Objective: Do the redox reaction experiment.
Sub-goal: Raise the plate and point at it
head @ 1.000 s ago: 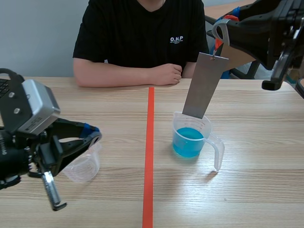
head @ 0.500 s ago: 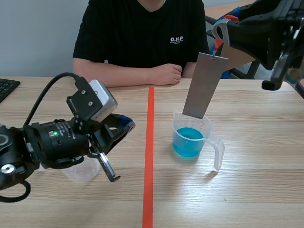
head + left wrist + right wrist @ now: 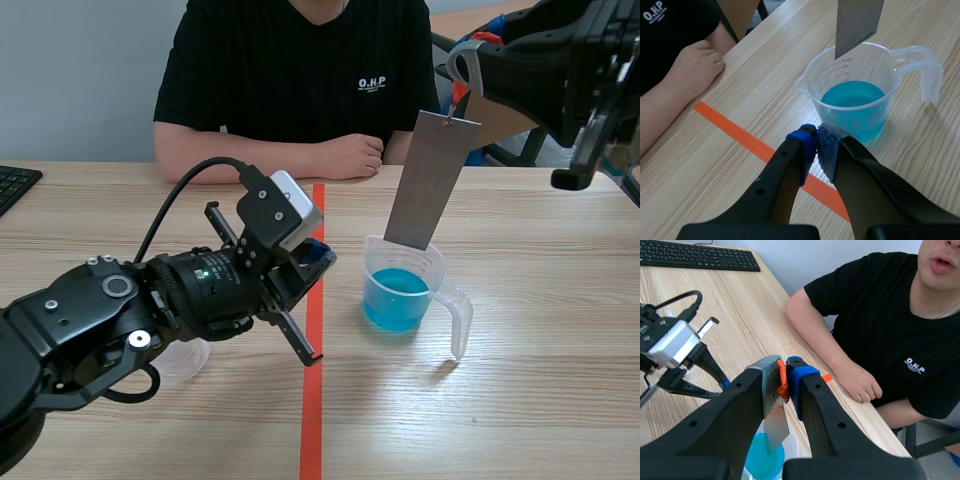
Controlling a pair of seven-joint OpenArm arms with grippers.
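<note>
I see one grey metal strip (image 3: 432, 180). It hangs almost straight up and down, with its top leaning right. My right gripper (image 3: 785, 375) pinches tight the red tab that the strip hangs from. Its low end is at the far rim of the blue-water cup (image 3: 405, 290), above the water. My left gripper (image 3: 817, 145) has its fingers almost together and holds nothing. It points at that cup from beside the red tape line (image 3: 316, 215). There are two cups. The clear cup (image 3: 187, 362) is half hidden under my left arm. The surface is pale wood. One person (image 3: 300, 70) sits at the far side.
</note>
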